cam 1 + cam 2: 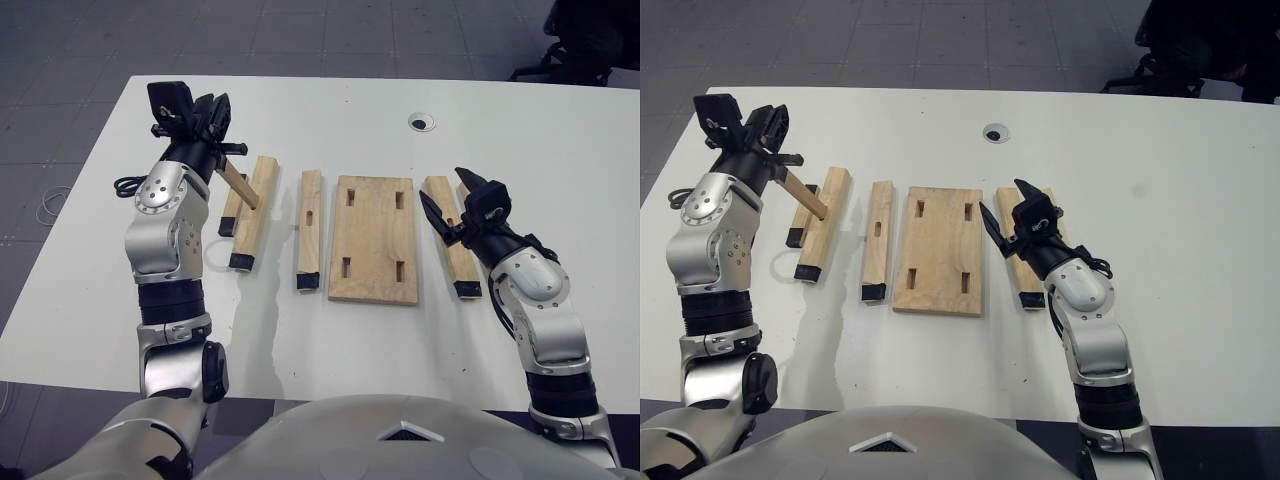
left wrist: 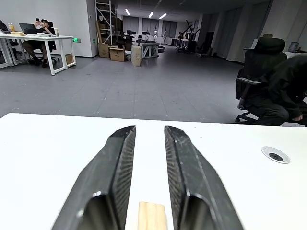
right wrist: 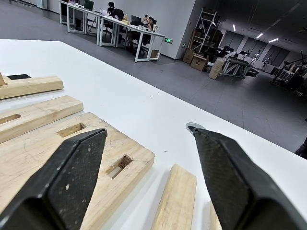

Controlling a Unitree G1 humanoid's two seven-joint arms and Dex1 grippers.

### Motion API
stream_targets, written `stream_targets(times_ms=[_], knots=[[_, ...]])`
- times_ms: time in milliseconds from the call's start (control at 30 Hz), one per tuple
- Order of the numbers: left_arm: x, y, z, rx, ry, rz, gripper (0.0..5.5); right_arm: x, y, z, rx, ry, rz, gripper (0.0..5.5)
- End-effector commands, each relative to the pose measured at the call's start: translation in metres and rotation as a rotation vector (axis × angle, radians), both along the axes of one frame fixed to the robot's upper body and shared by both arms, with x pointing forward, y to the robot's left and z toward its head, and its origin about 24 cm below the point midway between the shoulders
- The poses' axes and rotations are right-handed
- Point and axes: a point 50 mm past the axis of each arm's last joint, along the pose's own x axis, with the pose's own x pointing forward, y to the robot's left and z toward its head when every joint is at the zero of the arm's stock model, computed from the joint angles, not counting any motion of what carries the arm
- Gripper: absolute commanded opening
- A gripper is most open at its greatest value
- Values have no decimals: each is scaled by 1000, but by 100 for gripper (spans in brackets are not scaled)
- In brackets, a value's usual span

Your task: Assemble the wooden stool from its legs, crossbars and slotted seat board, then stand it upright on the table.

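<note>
My left gripper is raised over the table's far left, part shut on nothing, above a thin wooden crossbar that slants down toward a leg. The leg's far end shows between the narrow fingers in the left wrist view. Beside that leg lie a shorter dark-tipped piece and a second slotted leg. The slotted seat board lies flat in the middle. My right gripper stands open just above a third leg at the board's right edge.
A round cable hole sits in the white table beyond the board. A dark cable hangs from my left arm's wrist. An office chair stands past the far right corner. Bare tabletop spreads to the right and near the front edge.
</note>
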Motion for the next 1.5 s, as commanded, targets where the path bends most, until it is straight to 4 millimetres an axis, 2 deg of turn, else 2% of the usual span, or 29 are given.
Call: stream_targets(times_ms=[33,167,333,433,500,667,700,800,933,1100,1233,1500], knots=[[-4,1,-17,0,82,1,112,2,0,3,2,-11,-7,334],[-2,-4,-3,-11,28,-13,112,2,0,3,2,-12,-6,334],[3,-8,42,3,-114,-29,112,2,2,3,5,-12,-4,334],[-3,-8,72,18,-208,-15,112,2,3,2,6,-11,-4,334],[-15,-8,75,28,-218,0,112,1,3,2,7,-10,-6,334],[-61,-2,47,83,-157,38,112,0,-1,2,5,-6,-22,334],[-74,2,41,117,-175,83,128,-1,-2,1,2,-2,-28,334],[-110,-2,25,142,-220,75,164,-2,-5,-2,-3,10,-40,334],[-138,-15,4,133,-180,-24,231,-2,-6,-3,-8,18,-40,334],[-150,-11,-34,105,-45,-59,304,1,-6,-1,-12,16,-34,334],[-155,-7,-57,118,40,-72,366,1,-7,-1,-14,16,-34,334],[-164,-5,-94,75,165,-99,366,4,-8,2,-16,7,-32,334]])
